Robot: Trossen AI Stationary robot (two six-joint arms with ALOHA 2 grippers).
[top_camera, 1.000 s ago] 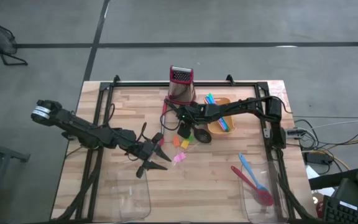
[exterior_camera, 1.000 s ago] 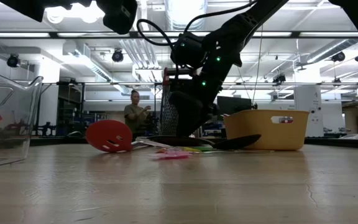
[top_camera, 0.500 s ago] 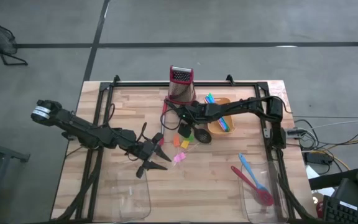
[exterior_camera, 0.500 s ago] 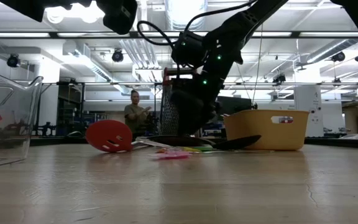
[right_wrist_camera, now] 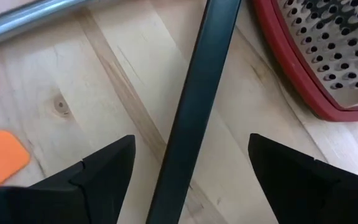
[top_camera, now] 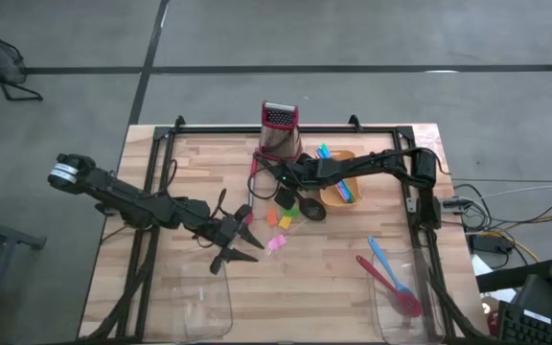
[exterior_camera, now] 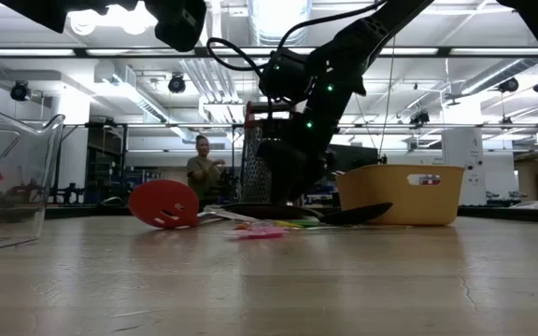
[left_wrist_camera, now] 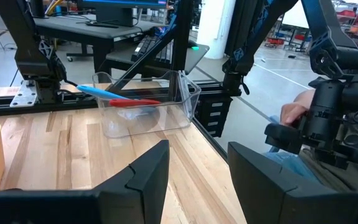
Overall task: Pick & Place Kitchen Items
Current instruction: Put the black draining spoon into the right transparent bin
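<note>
A black ladle (top_camera: 310,207) lies on the table in front of a red-rimmed grater (top_camera: 279,134). Its long black handle (right_wrist_camera: 191,112) runs between the open fingers of my right gripper (right_wrist_camera: 191,186), which slants down over it; the fingers stand on either side without touching. Small orange (right_wrist_camera: 2,158), yellow (top_camera: 286,222), green (top_camera: 286,202) and pink (top_camera: 276,242) pieces lie close by. A red slotted spatula (exterior_camera: 163,203) rests on the table next to the grater. My left gripper (top_camera: 235,241) waits open, level above the table's left middle, holding nothing.
A yellow bowl (top_camera: 339,189) with coloured sticks stands right of the ladle. One clear tray (top_camera: 402,287) at the near right holds a red and a blue spoon; another (top_camera: 204,307) stands at the near left. A person (left_wrist_camera: 294,112) sits beyond the table's edge.
My right gripper has turned a little at the wrist over the ladle's handle, and in the low view its fingers stand wider apart than before. Nothing on the table has shifted.
</note>
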